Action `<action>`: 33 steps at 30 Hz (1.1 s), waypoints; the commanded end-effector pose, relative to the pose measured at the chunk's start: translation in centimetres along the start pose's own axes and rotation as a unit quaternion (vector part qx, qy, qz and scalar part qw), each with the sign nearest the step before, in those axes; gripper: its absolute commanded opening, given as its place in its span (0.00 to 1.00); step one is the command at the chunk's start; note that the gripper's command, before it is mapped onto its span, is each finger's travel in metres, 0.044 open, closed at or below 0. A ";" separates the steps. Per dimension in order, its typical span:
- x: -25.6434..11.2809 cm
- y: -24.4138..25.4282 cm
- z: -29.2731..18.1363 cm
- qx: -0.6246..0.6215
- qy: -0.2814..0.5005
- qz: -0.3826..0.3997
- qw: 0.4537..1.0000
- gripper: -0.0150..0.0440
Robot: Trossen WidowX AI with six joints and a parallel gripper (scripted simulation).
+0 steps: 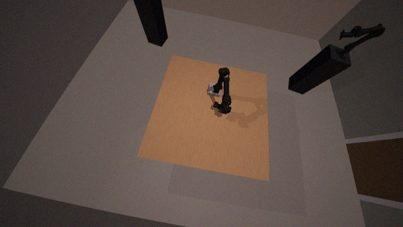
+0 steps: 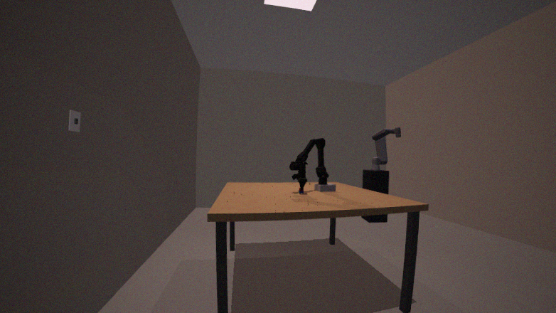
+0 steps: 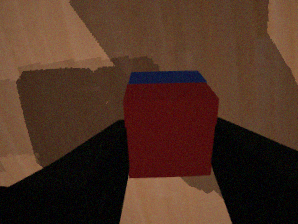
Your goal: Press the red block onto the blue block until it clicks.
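In the wrist view alone, the end effector [image 3: 168, 128] visibly grips the red block [image 3: 170, 131].

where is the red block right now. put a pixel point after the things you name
The wrist view shows the red block [image 2: 301, 190] [image 3: 171, 131] held between the fingers of the gripper [image 2: 301, 188] [image 3: 168, 128], with a strip of the blue block [image 2: 301, 192] [image 3: 167, 77] showing just beyond its upper edge.

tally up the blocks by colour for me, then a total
red: 1, the red block between the fingers
blue: 1, the blue block, partly hidden by the red block in the wrist view
total: 2
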State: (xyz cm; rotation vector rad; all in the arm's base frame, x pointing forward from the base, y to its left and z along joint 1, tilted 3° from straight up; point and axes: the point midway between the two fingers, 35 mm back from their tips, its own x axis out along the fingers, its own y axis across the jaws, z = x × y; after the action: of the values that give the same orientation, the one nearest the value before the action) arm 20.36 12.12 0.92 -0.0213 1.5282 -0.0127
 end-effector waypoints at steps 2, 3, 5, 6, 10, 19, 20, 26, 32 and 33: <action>0.0 0.0 0.0 0.000 0.000 0.000 1.000 0.25; 0.0 0.0 0.0 0.000 0.000 0.000 1.000 0.25; 0.0 0.0 0.0 0.000 0.000 0.000 1.000 0.25; 0.0 0.0 0.0 0.000 0.000 0.000 1.000 0.25; 0.0 0.0 0.0 0.000 0.000 0.000 1.000 0.43; 0.0 0.0 0.0 0.000 0.000 0.000 1.000 0.63; 0.0 0.0 0.0 0.000 0.000 0.000 1.000 0.63; -5.9 0.4 0.5 0.001 -0.002 0.000 1.000 0.63; -10.2 0.2 0.1 0.001 -0.002 -0.001 1.000 0.63; -10.2 0.4 0.4 0.001 -0.002 -0.001 1.000 0.63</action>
State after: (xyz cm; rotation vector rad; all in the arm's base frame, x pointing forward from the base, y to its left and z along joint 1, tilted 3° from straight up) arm 20.39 12.77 11.13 -0.0107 1.5042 0.0025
